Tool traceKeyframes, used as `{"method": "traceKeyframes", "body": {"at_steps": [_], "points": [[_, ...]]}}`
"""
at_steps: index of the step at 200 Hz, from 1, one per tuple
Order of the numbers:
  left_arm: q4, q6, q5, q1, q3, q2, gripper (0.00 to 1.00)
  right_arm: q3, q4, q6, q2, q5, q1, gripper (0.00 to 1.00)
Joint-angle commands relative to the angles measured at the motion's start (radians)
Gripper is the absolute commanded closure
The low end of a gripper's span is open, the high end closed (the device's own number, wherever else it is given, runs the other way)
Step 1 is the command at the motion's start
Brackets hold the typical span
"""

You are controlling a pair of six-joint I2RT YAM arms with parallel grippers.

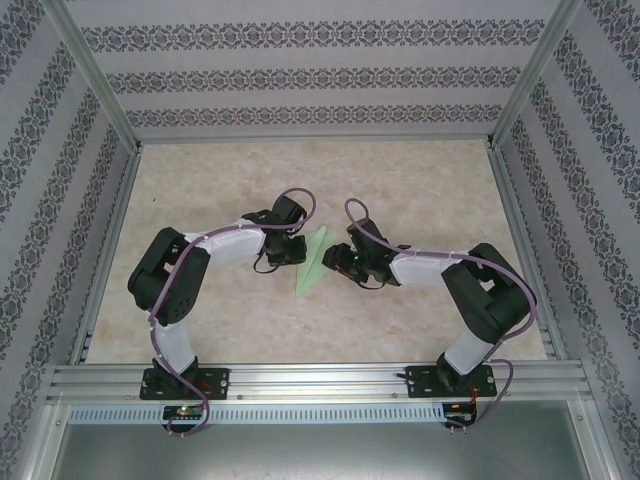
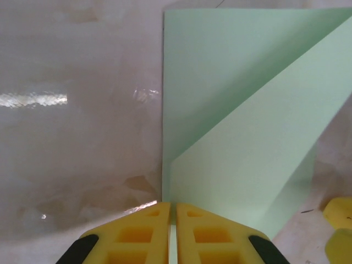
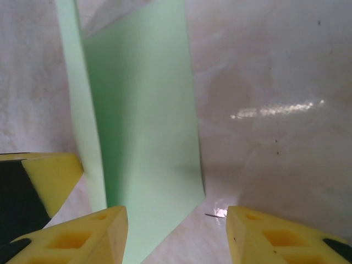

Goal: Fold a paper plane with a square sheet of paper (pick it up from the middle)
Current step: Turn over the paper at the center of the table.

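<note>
**The paper plane (image 1: pixel 313 265): position and gripper status**

1. Location. In the top view the paper plane lies flat on the table (image 1: pixel 420 190), near its centre, directly between the two grippers. It is a narrow pale green shape, wider at the far end and tapering to a point at the near end.

2. Fold state. The left wrist view shows the paper plane (image 2: pixel 242 110) with one straight long edge and a flap folded diagonally across it. The right wrist view shows the paper plane (image 3: pixel 143 121) as a flat panel with a narrow strip folded along its left side.

3. Left gripper (image 1: pixel 293 250). It sits at the left edge of the paper, near the wide end. In its own wrist view the left gripper (image 2: pixel 172 212) has its yellow fingers (image 2: pixel 148 234) pressed together, leaving only a thin slit. The tips meet the near edge of the paper. Whether the paper is pinched in the slit cannot be determined.

4. Right gripper (image 1: pixel 343 262). It sits at the right edge of the paper, opposite the left gripper. In its wrist view the right gripper (image 3: pixel 173 217) has its fingers (image 3: pixel 275 236) well apart. The near corner of the paper lies between them, close to the right-hand finger, and nothing is clamped.
</note>
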Motion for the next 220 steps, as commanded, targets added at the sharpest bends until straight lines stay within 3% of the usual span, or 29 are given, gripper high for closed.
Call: {"method": "traceKeyframes", "body": {"at_steps": [1,187,220], "points": [[-0.018,0.026,0.012,-0.004,0.030,0.024,0.88,0.028,0.027,0.017,0.019,-0.022,0.009,0.50],[0.007,0.029,0.077,-0.006,-0.017,0.041,0.89,0.026,0.140,0.084,0.072,-0.054,0.011,0.51],[0.014,0.028,0.092,-0.007,-0.020,0.044,0.89,-0.011,0.234,0.110,0.062,-0.077,0.001,0.51]]}}
